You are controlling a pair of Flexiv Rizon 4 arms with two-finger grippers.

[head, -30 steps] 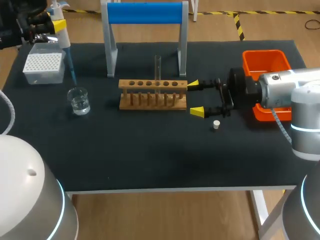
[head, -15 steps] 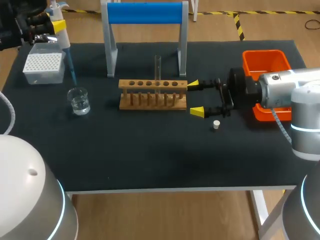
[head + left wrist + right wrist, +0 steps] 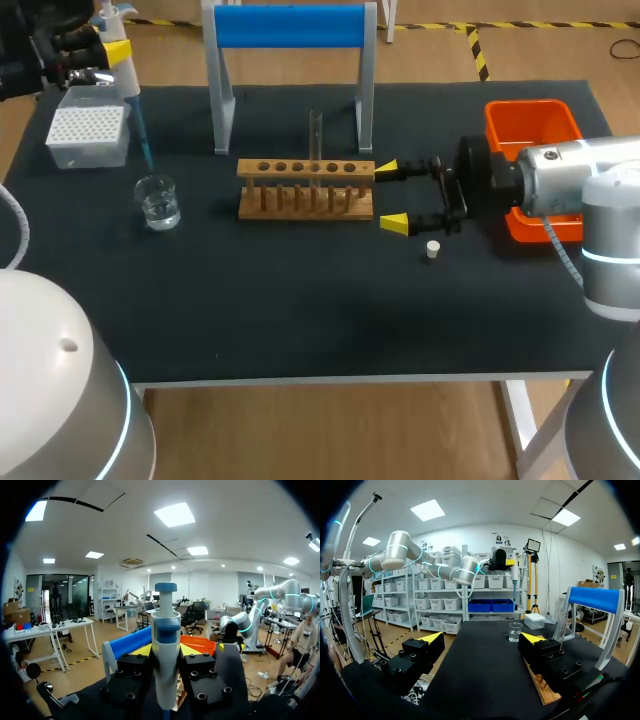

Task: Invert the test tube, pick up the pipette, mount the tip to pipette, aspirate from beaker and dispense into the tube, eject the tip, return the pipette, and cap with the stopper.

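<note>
Head view: a black-clothed table (image 3: 300, 310) carries a wooden rack (image 3: 305, 188) with one clear glass tube (image 3: 315, 135) upright in it. A small white stopper (image 3: 432, 249) lies just beside the right gripper (image 3: 390, 196), whose fingers gape wide. Left wrist view: the left gripper (image 3: 166, 655) clamps a white-and-blue pipette (image 3: 166, 625). Right wrist view: a glass beaker (image 3: 515, 631) stands ahead.

Left pincer (image 3: 108, 60) at far left, clamped on pipette (image 3: 166, 650); right pincer (image 3: 390, 196) horizontal at mid-right, spread wide
</note>
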